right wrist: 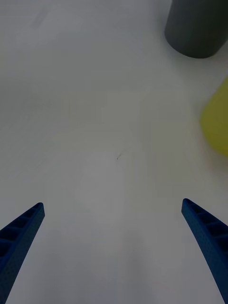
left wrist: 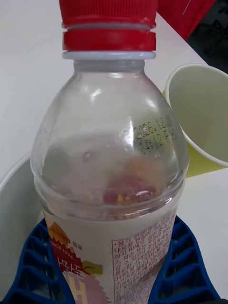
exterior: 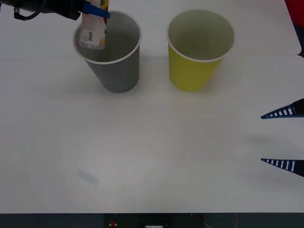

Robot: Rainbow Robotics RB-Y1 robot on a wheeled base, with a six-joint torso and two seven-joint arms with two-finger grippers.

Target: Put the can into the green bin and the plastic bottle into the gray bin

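Left wrist view: the plastic bottle (left wrist: 109, 156) is clear, with a red screw cap and a pale printed label, clamped between the left gripper (left wrist: 111, 266)'s 2 blue fingers. It hangs over the gray bin (exterior: 114, 66), beside the green bin (exterior: 197, 57). Right gripper (exterior: 285, 137) rests spread apart near the table (exterior: 142, 156)'s right edge.

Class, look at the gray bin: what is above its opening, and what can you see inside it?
The plastic bottle, gripped by the left gripper, hangs over the gray bin at its left rim. Its inner wall looks bare; the bottle hides part of the inside.
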